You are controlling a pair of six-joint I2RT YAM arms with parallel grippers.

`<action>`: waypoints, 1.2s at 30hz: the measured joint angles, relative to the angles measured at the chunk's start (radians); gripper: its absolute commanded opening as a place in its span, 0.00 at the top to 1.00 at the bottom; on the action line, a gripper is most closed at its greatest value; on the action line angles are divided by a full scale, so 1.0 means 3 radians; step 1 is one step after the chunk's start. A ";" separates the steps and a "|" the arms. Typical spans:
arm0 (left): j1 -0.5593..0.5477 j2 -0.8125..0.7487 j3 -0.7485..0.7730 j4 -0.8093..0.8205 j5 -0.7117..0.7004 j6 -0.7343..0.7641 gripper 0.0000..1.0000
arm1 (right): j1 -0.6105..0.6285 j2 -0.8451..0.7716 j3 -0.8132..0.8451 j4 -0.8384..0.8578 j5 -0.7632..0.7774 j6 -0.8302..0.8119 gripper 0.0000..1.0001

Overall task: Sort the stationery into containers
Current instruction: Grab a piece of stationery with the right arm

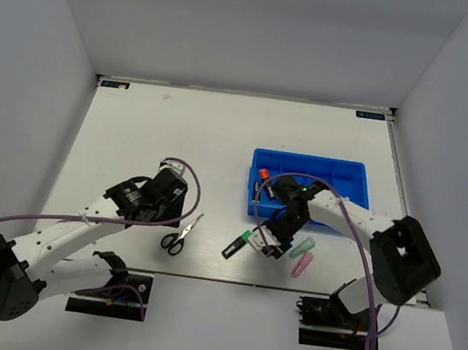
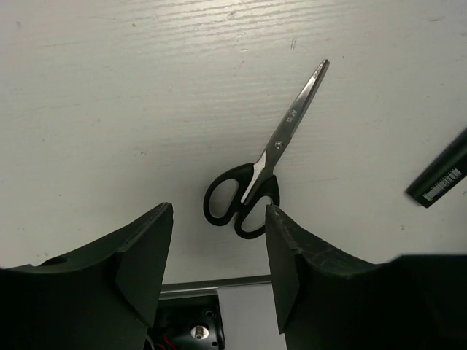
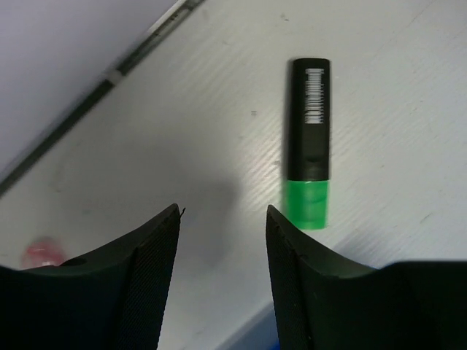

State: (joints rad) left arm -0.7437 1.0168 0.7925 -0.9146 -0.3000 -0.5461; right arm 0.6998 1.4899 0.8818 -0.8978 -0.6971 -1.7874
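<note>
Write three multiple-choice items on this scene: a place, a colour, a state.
1. Where are the scissors? A) flat on the table B) lifted off it C) hanging over its edge
2. The marker under the right wrist camera has which end colour? A) orange B) green C) yellow
3. The right gripper is: A) shut on the marker B) shut on the scissors C) open, empty
Answers: A, they lie flat on the table; B, its end is green; C, its jaws stand apart with nothing between.

White table (image 1: 179, 133) (pale walls (image 1: 253, 31) around)
</note>
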 measured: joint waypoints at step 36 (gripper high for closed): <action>0.0205 -0.0834 -0.0432 -0.0310 -0.0066 -0.0074 0.25 | 0.1110 0.0893 0.0919 0.0435 0.1362 0.1751 1.00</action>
State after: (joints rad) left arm -0.6823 0.7666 0.6628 -1.0077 -0.3199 -0.5682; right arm 1.0328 1.7576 1.1576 -0.7673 -0.2886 -1.2621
